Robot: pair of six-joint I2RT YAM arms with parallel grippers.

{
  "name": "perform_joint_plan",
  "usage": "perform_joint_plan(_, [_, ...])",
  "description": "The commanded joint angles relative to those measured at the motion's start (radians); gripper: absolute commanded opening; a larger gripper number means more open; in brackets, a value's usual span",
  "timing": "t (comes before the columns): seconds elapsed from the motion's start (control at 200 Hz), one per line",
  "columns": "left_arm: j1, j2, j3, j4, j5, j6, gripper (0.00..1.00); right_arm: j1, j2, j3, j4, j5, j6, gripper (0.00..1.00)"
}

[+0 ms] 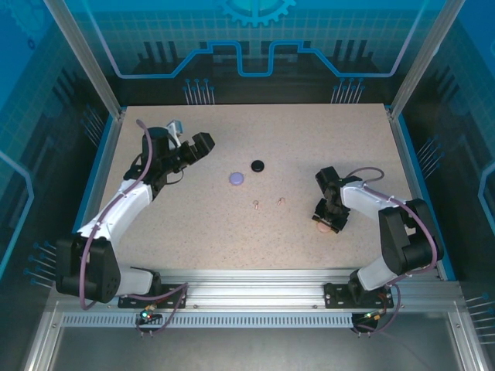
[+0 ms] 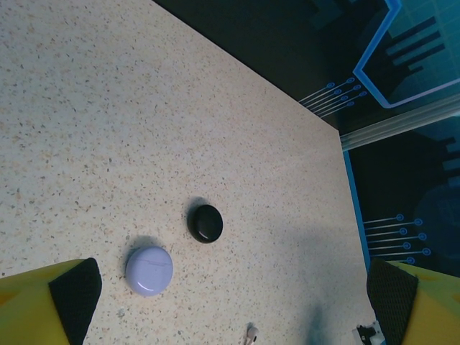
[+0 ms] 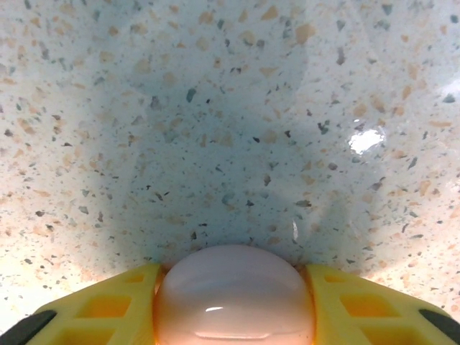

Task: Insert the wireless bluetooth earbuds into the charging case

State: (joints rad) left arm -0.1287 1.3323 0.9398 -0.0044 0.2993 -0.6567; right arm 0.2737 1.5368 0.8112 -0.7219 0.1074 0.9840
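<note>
Yellow fingers [image 3: 108, 305] of your right tool [image 3: 233, 305] are closed on both sides of a round pinkish-beige case [image 3: 233, 284], gripping it low over the speckled desk [image 3: 215, 108]; you cannot tell whether the case touches the surface. From above, that tool stands at the right side of the desk, pointing down. The task's things lie loose near the middle: an earbud [image 1: 255, 205] and a second earbud [image 1: 281, 201], both tiny and pinkish-beige, rest on the desk near each other, to the left of the held case and apart from it. Just beyond them sit a lilac case [image 1: 237, 179] and a black case [image 1: 257, 165], both round with lids shut, close together but not touching. Your left tool [image 1: 199, 145] hangs above the left half of the desk, aimed toward those two cases, its jaws spread wide with nothing between them. Its wrist camera looks down on the lilac and black cases, with one earbud at the bottom edge
</note>
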Motion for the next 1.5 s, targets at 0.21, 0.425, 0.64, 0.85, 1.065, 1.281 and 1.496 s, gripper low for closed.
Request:
perform_joint_plan(0.21, [-0.055,-0.039,-0.157,0.187,0.083,-0.043,0.99,0.035,-0.140,0.033,0.065,-0.111,0.023,0.29])
perform_joint_plan(0.425, [-0.191,-0.034,-0.272,0.409,0.055,-0.026,0.99,0.107,-0.134,0.188,0.082,-0.161,0.084,0.29])
perform_joint_plan(0.64, [-0.291,-0.002,-0.367,0.591,-0.018,-0.029,0.99,0.181,-0.041,0.366,0.106,-0.184,0.174,0.30])
perform_joint_plan(0.85, [-0.324,0.029,-0.459,0.801,-0.096,-0.068,0.99,0.255,0.074,0.509,0.130,-0.178,0.320,0.30])
perform_joint_plan(1.065, [-0.347,0.051,-0.484,0.894,-0.170,-0.076,0.99,0.332,0.186,0.611,0.148,-0.152,0.511,0.30])
perform_joint_plan(1.281, [-0.349,0.094,-0.489,0.943,-0.169,-0.096,0.97,0.368,0.276,0.710,0.148,-0.137,0.606,0.30])
perform_joint_plan(1.496, [-0.350,0.120,-0.489,0.965,-0.158,-0.104,0.87,0.384,0.323,0.785,0.144,-0.147,0.621,0.30])
